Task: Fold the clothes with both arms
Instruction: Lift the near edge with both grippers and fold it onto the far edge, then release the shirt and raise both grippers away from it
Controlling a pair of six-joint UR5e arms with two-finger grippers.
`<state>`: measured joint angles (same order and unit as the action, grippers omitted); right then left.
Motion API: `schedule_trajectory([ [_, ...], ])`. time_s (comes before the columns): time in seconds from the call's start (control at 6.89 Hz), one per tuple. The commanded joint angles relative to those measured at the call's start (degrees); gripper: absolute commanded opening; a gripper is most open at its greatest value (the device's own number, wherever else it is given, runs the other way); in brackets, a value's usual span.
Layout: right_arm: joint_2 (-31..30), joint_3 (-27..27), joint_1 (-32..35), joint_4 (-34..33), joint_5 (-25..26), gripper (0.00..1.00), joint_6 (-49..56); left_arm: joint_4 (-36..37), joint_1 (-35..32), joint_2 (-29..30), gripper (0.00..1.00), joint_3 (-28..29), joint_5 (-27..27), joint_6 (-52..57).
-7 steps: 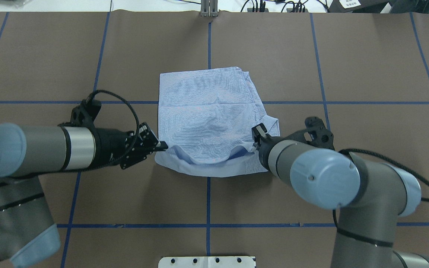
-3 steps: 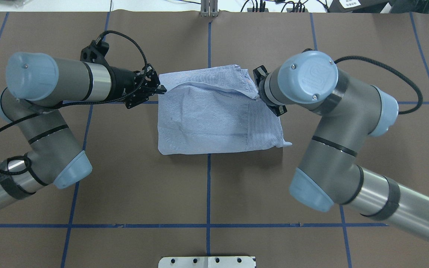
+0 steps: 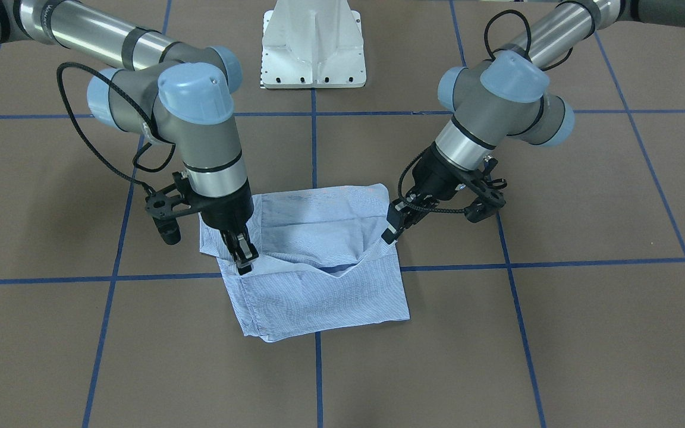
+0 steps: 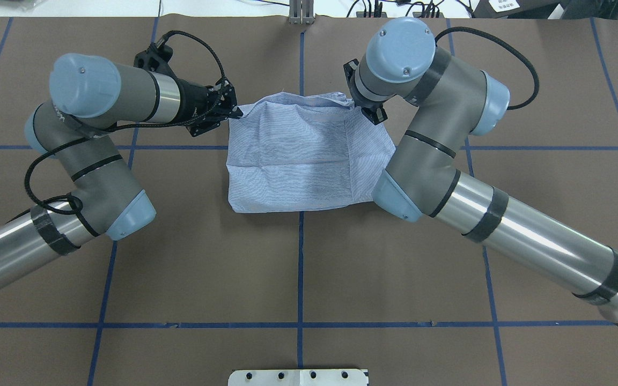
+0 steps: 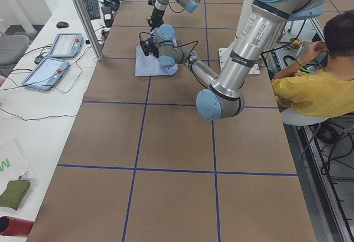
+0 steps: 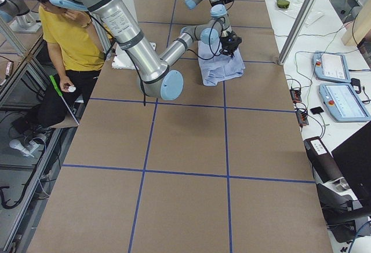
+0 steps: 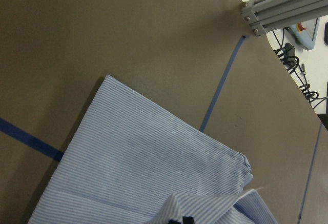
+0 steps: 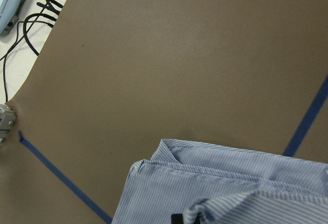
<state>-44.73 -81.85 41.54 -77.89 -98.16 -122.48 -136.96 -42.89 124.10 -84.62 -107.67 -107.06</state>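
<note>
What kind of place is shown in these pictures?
Probably a robotics lab: the left arm and right arm fold a shirt on a table marked with a blue tape grid, and pendants lie on a side bench.

Shirt (image 4: 298, 155): light blue and white fine stripe, folded to a rough rectangle, flat on the table straight out from the white base (image 4: 298, 377). Its top layer is raised along the edge farthest from the base and sags mid-span. Arms, two, silver-grey with light blue caps: left gripper (image 4: 236, 112) and right gripper (image 3: 246, 260) each pinch one end of that edge.
</note>
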Motion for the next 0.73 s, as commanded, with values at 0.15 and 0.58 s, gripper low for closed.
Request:
schedule_trajectory([
  [0.15,5.95,16.85,1.70,9.92,-0.54,0.00,4.17,-6.62,-1.58,4.56,0.00,12.95,0.27,1.76],
  [0.58,9.20,22.93,1.71,14.49,-0.98,0.99,4.18,-7.35,-1.93,6.15,0.46,16.58,3.86,6.23],
])
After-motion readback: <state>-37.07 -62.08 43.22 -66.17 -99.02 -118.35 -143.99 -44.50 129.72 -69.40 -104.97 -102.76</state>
